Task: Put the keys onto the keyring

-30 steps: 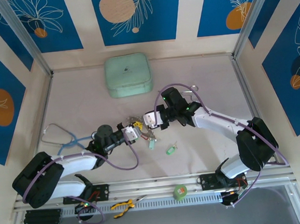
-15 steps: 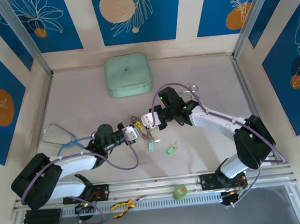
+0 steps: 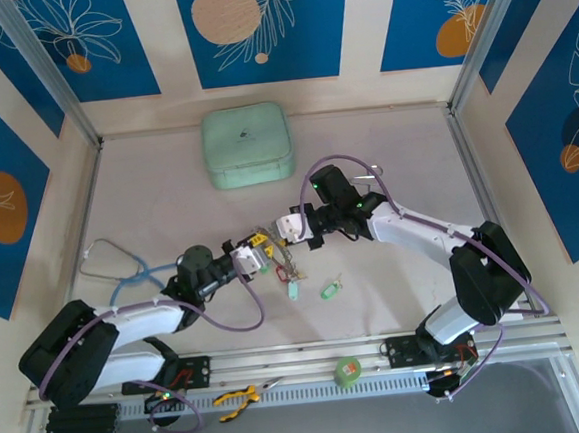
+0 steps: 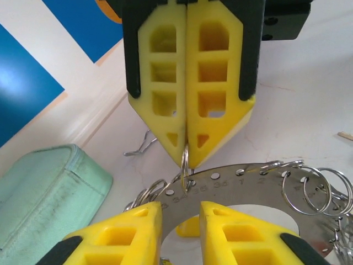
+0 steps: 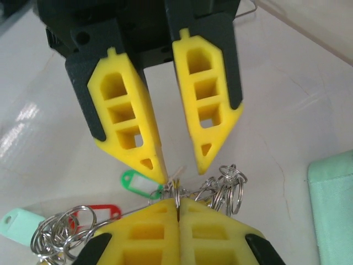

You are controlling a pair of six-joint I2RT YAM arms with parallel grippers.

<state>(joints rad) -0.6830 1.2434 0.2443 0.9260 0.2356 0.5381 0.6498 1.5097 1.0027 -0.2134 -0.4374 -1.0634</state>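
1. The right gripper (image 4: 186,141), yellow-fingered, now has its pads pressed together on a small wire split ring (image 4: 186,160). A second ago they stood apart.
2. The left gripper (image 5: 181,170) has gone the other way. It was pinched tight until just now, and its fingers are now parted.
3. The keyring (image 4: 248,185), a flat silvery metal plate ring with small holes along its rim, sits between the two grippers. That is on the near side of the mint-green zipped fabric pouch (image 3: 248,146) and slightly to its right.
4. This looks like the hold passing from left to right, which would free the left arm to take a new grip on the keyring. The plate may swing when held by one thin loop.
5. Of the keys (image 3: 327,290), small and silvery with plastic tags, the green-tagged one lies loose, farther from the pouch than the keyring. A red tag (image 5: 105,212) and a pale mint tag (image 5: 16,221) lie by the cluster of loops; I cannot tell if they are threaded.
6. Numerals are stamped beside the plate's holes. "1" and "2" read clearly, and those before look like 35 and 36. The pouch's emblem is too small to read, and the tags show no writing.
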